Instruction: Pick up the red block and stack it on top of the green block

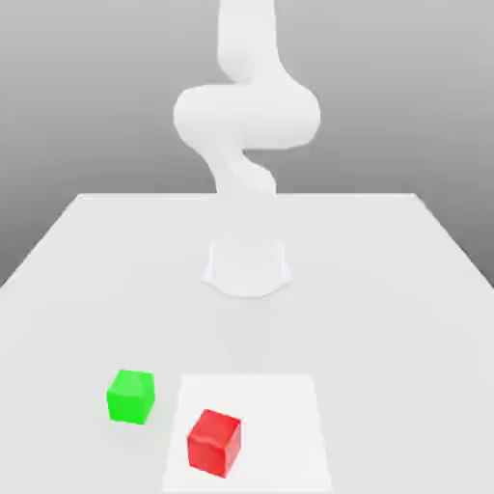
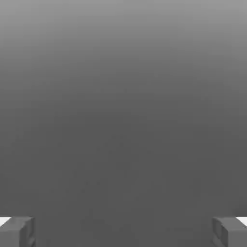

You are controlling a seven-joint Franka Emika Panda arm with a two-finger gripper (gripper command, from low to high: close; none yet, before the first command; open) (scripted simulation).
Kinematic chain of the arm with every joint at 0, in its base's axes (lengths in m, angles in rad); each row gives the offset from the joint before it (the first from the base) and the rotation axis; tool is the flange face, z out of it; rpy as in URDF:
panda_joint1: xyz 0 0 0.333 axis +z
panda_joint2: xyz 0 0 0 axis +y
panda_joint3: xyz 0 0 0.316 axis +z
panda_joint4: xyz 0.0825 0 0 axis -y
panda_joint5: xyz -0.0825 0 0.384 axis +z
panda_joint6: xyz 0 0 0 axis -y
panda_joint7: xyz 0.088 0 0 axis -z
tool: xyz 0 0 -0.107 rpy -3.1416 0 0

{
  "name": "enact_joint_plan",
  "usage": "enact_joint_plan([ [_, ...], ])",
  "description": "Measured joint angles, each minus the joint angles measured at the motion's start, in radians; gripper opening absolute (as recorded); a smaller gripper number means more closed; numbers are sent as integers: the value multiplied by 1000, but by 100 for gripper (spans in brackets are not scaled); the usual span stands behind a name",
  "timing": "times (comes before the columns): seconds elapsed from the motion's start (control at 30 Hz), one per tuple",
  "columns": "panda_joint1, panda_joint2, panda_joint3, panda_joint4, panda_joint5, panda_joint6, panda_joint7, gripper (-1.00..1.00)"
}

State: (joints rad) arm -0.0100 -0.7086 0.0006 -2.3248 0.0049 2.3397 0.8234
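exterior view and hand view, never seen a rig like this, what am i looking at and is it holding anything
The exterior view comes from a camera off the machine. The pale shape is a robot arm standing on a white table. On the table lie a green block and a red block, apart from each other; the red one sits on a lighter square patch.

The hand view comes from a camera on the arm's hand. The two grey pieces are the fingertips of its gripper, spread wide open. Nothing is between them, so it holds nothing.
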Motion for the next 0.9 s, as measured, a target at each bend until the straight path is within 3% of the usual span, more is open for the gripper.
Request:
enact_joint_plan([
  [0.73,-67,804,-7,-218,1,348,239,0],
  [0.9,-67,985,-10,-215,3,478,255,0],
])
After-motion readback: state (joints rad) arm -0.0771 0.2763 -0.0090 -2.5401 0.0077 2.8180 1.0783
